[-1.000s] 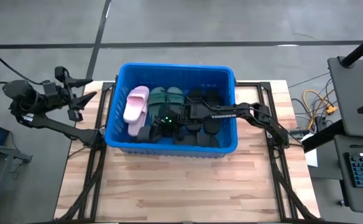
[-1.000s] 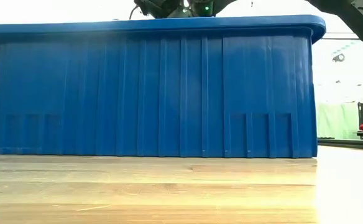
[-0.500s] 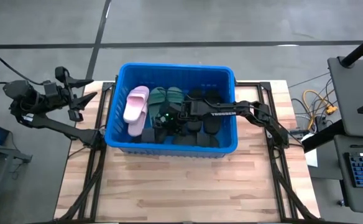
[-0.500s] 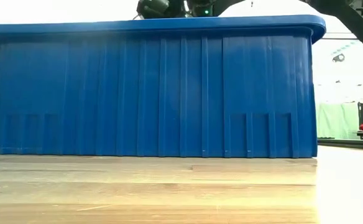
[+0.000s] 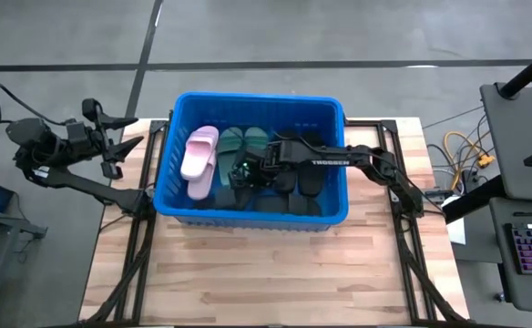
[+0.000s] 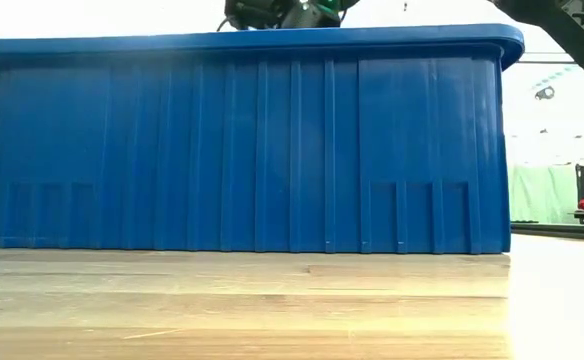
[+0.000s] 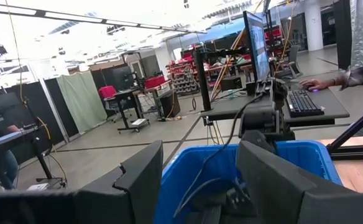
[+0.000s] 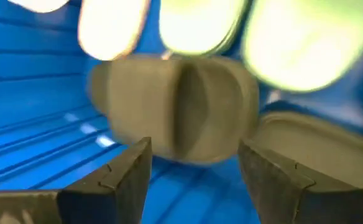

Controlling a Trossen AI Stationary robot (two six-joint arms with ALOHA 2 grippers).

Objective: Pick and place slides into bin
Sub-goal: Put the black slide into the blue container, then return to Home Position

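Tabletop (image 5: 275, 273) of pale wooden planks carries the large rectangular bright blue plastic bin (image 5: 259, 215), whose solid near wall (image 6: 242, 140) fills the low view and hides everything inside. From above, the rubber slides lie in the bin: a pale pink pair (image 5: 198, 160) at its left end, sage green ones (image 5: 241, 142) beside them, black ones (image 5: 304, 179) under the right arm, hard to count. The right pincer (image 5: 240, 173) hangs inside the bin with fingers (image 8: 122, 177) spread, gripping nothing. The left pincer (image 5: 120, 146) waits off the tabletop's left edge, parted and empty.
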